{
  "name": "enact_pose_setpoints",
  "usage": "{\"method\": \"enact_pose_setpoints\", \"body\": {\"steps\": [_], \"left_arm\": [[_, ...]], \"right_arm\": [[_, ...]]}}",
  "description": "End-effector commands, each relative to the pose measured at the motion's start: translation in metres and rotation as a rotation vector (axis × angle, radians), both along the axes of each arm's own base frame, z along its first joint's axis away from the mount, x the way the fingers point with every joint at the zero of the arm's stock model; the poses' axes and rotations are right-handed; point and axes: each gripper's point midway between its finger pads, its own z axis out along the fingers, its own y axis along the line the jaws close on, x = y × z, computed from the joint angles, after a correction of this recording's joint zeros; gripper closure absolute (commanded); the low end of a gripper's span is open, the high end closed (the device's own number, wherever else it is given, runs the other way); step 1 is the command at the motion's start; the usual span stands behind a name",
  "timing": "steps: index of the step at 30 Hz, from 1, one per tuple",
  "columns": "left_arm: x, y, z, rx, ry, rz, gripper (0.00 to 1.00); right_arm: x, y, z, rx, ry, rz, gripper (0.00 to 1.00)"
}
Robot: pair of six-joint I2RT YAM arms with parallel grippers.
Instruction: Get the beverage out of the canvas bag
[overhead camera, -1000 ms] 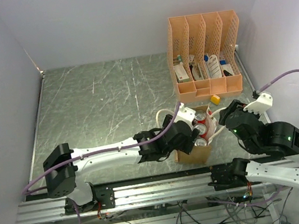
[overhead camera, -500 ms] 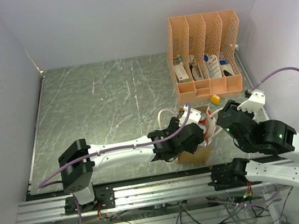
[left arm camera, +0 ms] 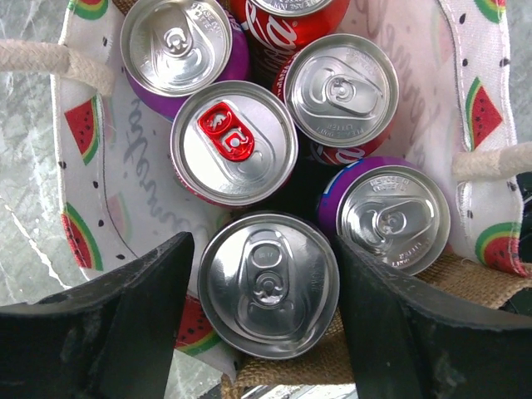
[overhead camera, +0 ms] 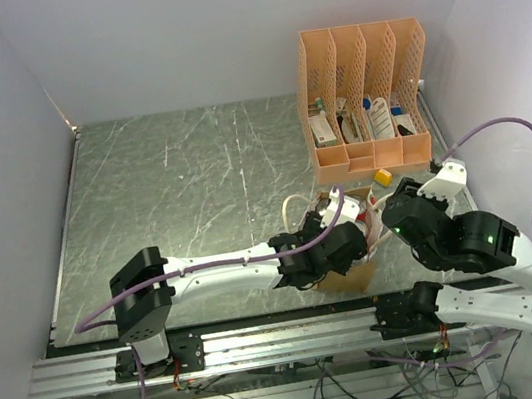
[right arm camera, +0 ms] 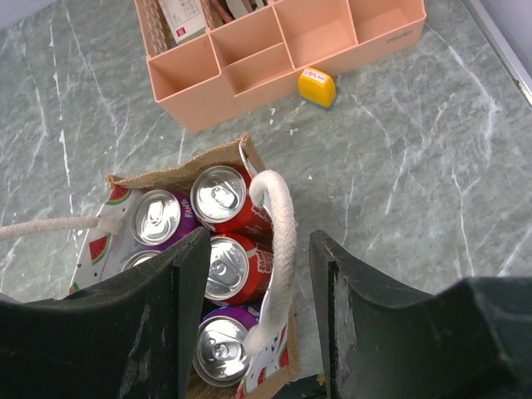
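- the left arm point(overhead camera: 216, 265) lies stretched low along the near side of the table point(overhead camera: 174, 194), running from its base toward the right, with the wrist bent down over the bag's mouth.
- the left gripper point(left arm camera: 266, 249) looks down at a slant. its two black fingers point(left arm camera: 125, 324) stand on either side of one beverage can point(left arm camera: 268, 284), each right at the can's rim. whether they pinch it or only flank it i cannot tell.
- that beverage can stands upright in the canvas bag point(left arm camera: 83, 133), directly between the jaws. its plain silver top faces up at them and its long axis is vertical.
- just past the fingertips five other cans stand upright, packed close together: the red-tab can point(left arm camera: 234, 143) first, then purple and red ones farther in.
- the canvas bag stands upright with its mouth open upward, showing a watermelon-print lining. white rope handles point(left arm camera: 50, 58) sit at two opposite sides, outside the jaws.
- the right arm point(overhead camera: 476, 247) is folded at the elbow, and the right gripper point(right arm camera: 259, 241) tilts down at the bag's other side. its jaws are spread, and one handle loop point(right arm camera: 278, 249) rises between them with a gap to each finger.
- beyond the right jaws a small yellow object point(right arm camera: 317, 86) lies on the table, and farther on stands the peach file organizer point(right arm camera: 291, 50).
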Motion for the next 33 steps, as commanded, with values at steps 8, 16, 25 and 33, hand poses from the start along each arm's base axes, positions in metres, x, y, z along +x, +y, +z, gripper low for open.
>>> {"method": "enact_pose_setpoints", "body": {"steps": [8,16,25,33], "left_arm": [[-0.009,0.003,0.006,0.026,-0.008,-0.048,0.59],[-0.004,0.004,0.039,-0.050,-0.049,-0.031,0.93],[0.003,0.011,0.076,-0.146,-0.059,0.001,0.93],[0.014,0.021,0.126,-0.346,-0.020,-0.010,0.93]], "right_arm": [[0.000,-0.007,0.004,0.009,-0.031,-0.029,0.49],[-0.002,-0.009,0.008,0.044,-0.049,-0.027,0.49],[-0.004,-0.012,0.014,0.087,-0.075,-0.017,0.48],[-0.004,-0.011,0.014,0.084,-0.073,-0.014,0.48]]}}
